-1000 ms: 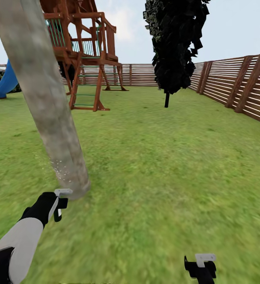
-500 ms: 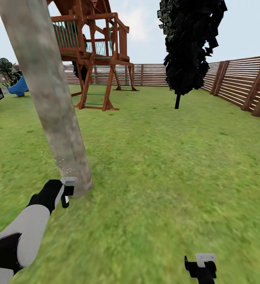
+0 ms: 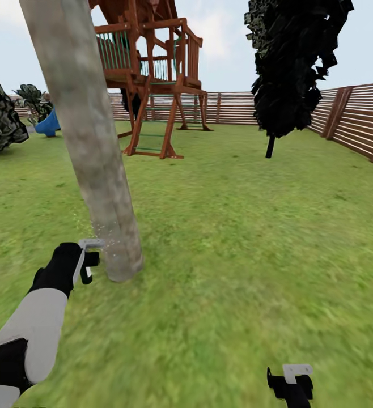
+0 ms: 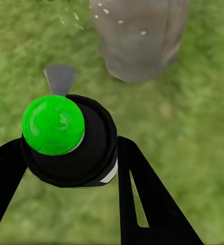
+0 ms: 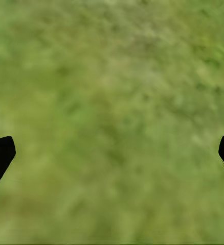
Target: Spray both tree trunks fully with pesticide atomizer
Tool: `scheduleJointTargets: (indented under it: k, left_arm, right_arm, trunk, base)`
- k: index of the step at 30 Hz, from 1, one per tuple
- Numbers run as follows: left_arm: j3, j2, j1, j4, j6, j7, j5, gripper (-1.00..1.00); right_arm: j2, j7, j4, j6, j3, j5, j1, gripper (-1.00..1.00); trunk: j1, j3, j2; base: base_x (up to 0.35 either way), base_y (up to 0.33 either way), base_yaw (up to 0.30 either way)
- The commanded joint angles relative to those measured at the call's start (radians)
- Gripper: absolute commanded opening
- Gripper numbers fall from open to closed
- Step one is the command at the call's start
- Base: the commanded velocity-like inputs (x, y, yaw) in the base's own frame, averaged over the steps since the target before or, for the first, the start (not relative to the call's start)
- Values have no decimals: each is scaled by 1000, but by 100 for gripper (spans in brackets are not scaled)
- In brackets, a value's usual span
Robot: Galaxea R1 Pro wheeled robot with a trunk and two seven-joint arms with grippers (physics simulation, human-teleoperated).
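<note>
Far left: round dark bush (image 3: 2, 116). Near left: left gripper (image 3: 84, 262) pinching the pesticide atomizer (image 4: 68, 140), green-topped, nozzle just beside the leaning tree trunk (image 3: 93, 141); pale specks on the bark there. Behind: wooden play tower (image 3: 152, 79), dark conifer (image 3: 297, 62), slat fence (image 3: 354, 122). Near right: right gripper (image 3: 291, 385) spread wide over grass (image 5: 112, 122).

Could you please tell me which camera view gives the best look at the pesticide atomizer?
The left wrist view: the pesticide atomizer sits close up between the left gripper's fingers, green cap plain. The head view has it small; the right wrist view has grass.
</note>
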Motion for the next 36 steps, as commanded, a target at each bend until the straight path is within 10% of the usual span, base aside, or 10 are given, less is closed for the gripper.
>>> scheduleJointTargets:
  k: [1, 36]
  left_arm:
    - [3, -2, -1, -6, 3, -7, -8, -100]
    - [3, -4, 4, -15, 1, -4, -8, -100]
  right_arm:
    - [0, -3, 1, -3, -8, 11, -1, 100]
    - [0, -1, 2, -3, -6, 11, -1, 100]
  trunk:
    - [0, -1, 0]
    - [0, -1, 0]
  base:
    - [197, -188, 278]
    - [126, -229, 99]
